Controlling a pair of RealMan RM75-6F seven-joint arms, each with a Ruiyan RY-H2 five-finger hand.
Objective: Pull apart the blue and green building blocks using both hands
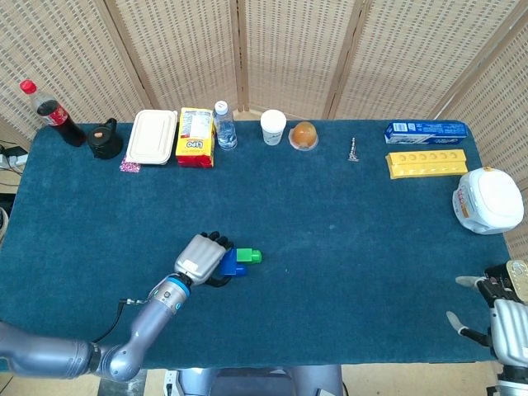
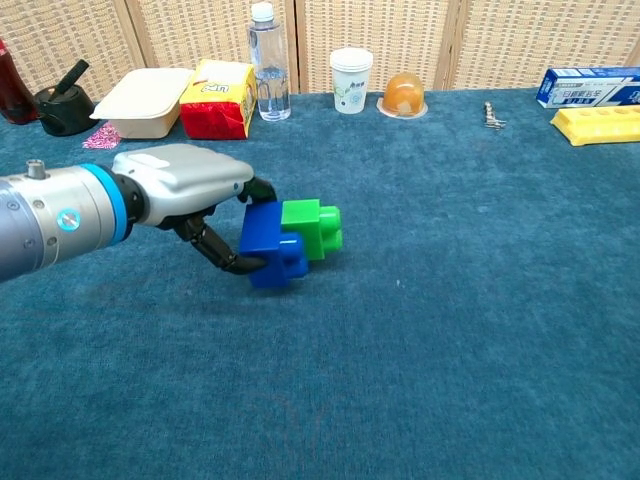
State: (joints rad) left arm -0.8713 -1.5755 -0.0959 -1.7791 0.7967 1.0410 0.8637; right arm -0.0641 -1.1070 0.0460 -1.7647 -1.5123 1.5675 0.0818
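A blue block (image 2: 268,245) and a green block (image 2: 314,228) are still joined, green on the right side. My left hand (image 2: 190,195) grips the blue block and holds the pair a little above the cloth; in the head view the left hand (image 1: 200,258) hides only a small part of the blue block (image 1: 233,262), with the green block (image 1: 249,256) sticking out to the right. My right hand (image 1: 493,307) sits at the table's near right corner, fingers apart, holding nothing. It does not show in the chest view.
Along the back edge stand a cola bottle (image 1: 51,113), a lunch box (image 1: 152,137), a yellow packet (image 1: 195,137), a water bottle (image 1: 223,124), a paper cup (image 1: 273,127) and an orange cup (image 1: 304,134). A yellow tray (image 1: 427,162) and white container (image 1: 488,200) lie far right.
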